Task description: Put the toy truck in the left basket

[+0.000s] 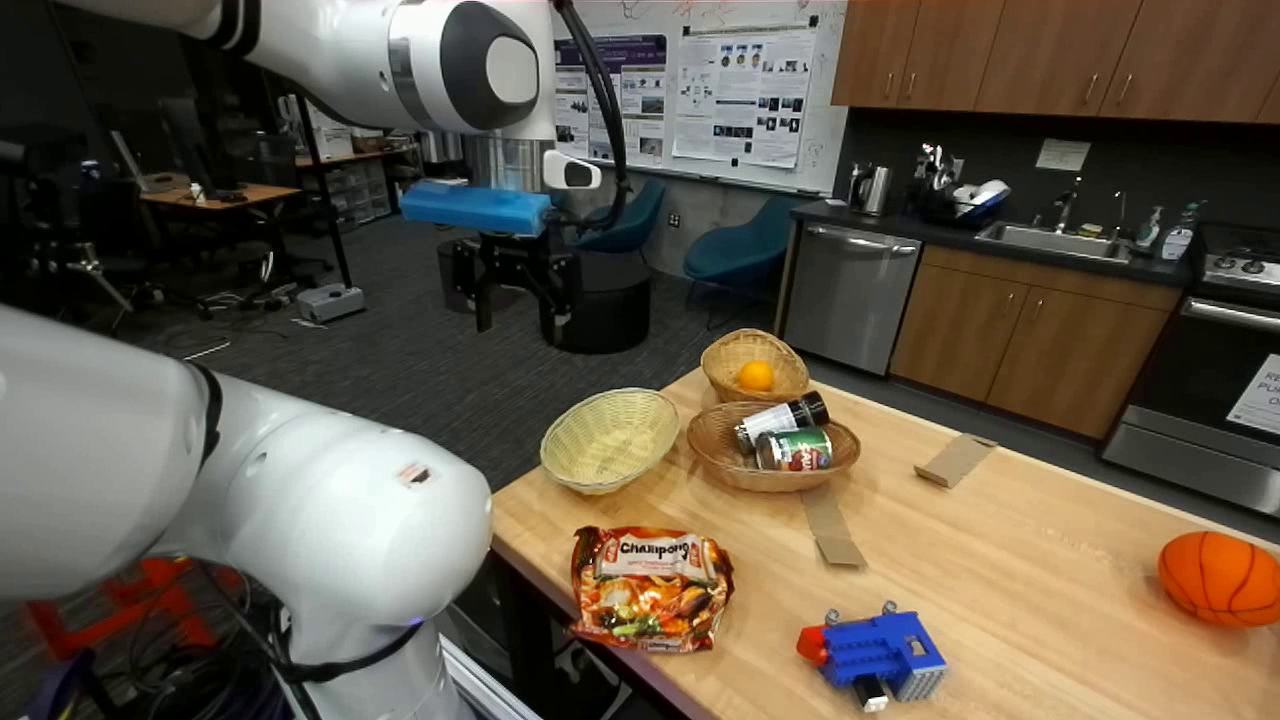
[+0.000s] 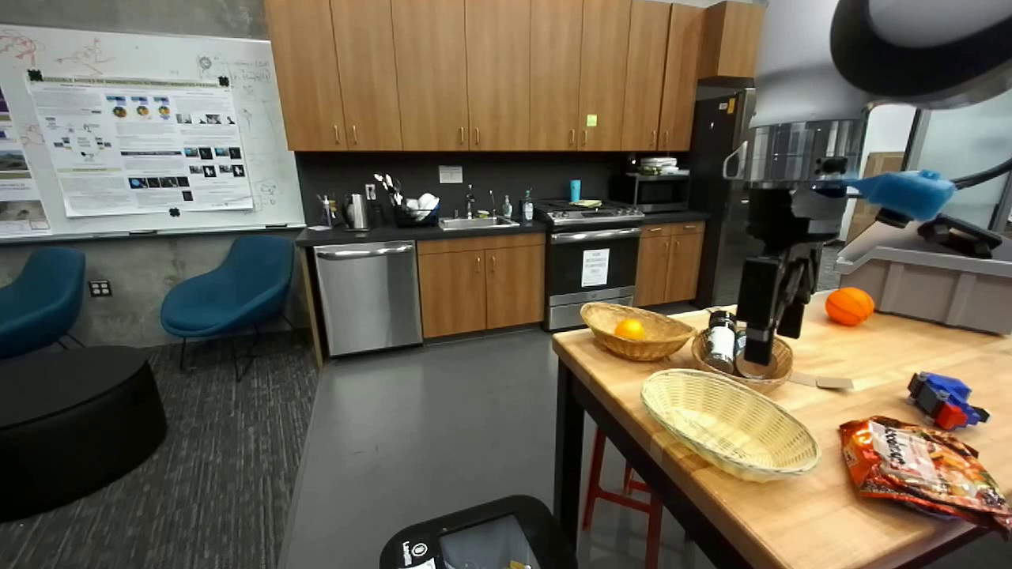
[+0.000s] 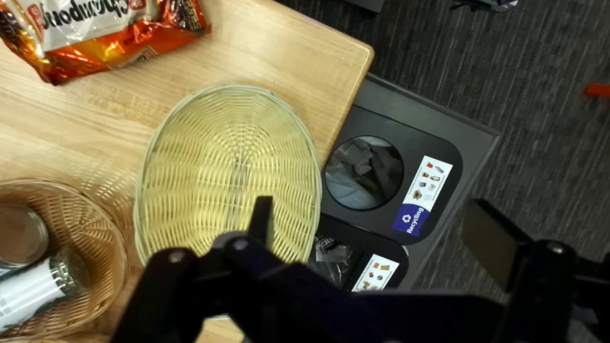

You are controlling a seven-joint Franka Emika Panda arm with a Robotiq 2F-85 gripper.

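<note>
Tool [image 3: 374, 231] gaping wide, nothing gripped | blue toy truck [image 1: 872, 655] on the table [image 1: 1000, 560], well apart from the tool | pale wicker basket [image 3: 228, 176] lower than it, truckless | pick-up, carry, drop all to come!

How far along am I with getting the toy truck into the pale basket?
Done: nothing visible yet; the toy truck lies on the table, outside the pale basket. In hand: nothing; the gripper hangs in the air, jaws apart with nothing between them. Left: the whole transfer, so grasping the truck, carrying it over and letting go above the basket.
</note>
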